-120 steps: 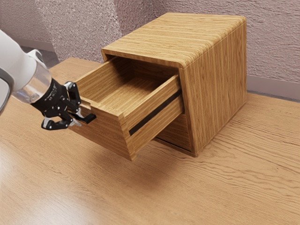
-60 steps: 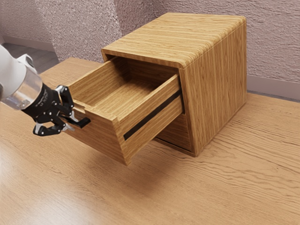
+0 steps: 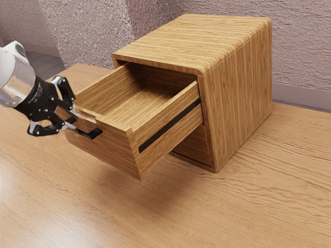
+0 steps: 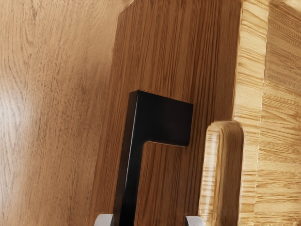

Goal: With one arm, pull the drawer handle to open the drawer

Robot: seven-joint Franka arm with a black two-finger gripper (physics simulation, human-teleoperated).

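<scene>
The wooden cabinet (image 3: pixel 235 88) stands on the table with its upper drawer (image 3: pixel 165 124) pulled far out toward the exterior view's left. A black bar handle (image 3: pixel 89 133) sticks out from the drawer's front panel (image 3: pixel 106 150). My gripper (image 3: pixel 69 116) is at the handle's near end, open, its fingers spread above and below the bar. In the wrist view the handle (image 4: pixel 136 155) runs close under the hand. It passes between the two silver fingertips (image 4: pixel 104 219) with a gap on one side. The drawer is empty inside.
The cabinet sits on a broad wooden tabletop (image 3: pixel 217 206). A rough plaster wall (image 3: pixel 310 41) runs behind it. A lower drawer front (image 3: pixel 194 147) under the open one stays flush with the cabinet.
The drawer slid a little farther out, then stopped. My hand drew back and up toward the exterior view's left, and the fingers now stand apart around the handle's end.
</scene>
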